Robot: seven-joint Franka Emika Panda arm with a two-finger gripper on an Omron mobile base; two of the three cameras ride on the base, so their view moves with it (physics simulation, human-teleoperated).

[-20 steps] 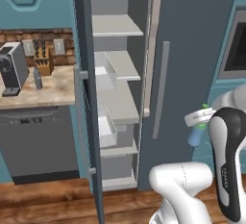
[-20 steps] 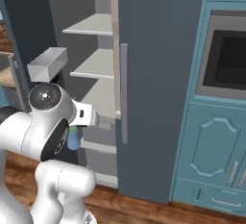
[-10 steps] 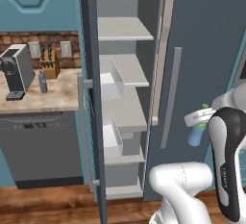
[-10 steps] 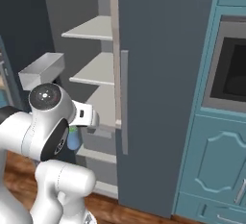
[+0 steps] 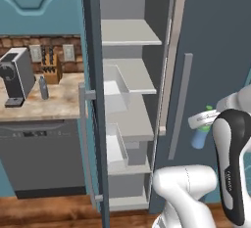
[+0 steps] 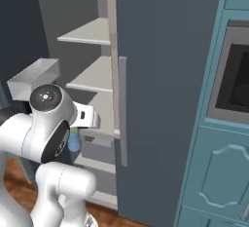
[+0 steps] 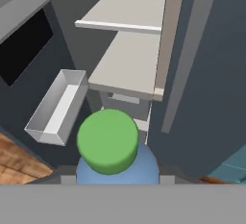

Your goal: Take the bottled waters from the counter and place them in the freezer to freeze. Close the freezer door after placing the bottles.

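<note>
the gripper [image 7: 115, 182] is closed on the blue bottle with the green cap [image 7: 108, 140], held in front of the open freezer [image 5: 130, 75]. the second bottle [image 5: 43, 87] stands on the counter [image 5: 49, 102]. the held bottle is probably light, rigid and smooth; grip mid-body, below the cap.

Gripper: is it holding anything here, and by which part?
Yes. The gripper is shut on the blue bottle with the green cap, gripping its body below the cap.

Glossy white rounded arm [image 5: 188, 193], dark grey joint cover with small lettering, round grey joint cap
</note>
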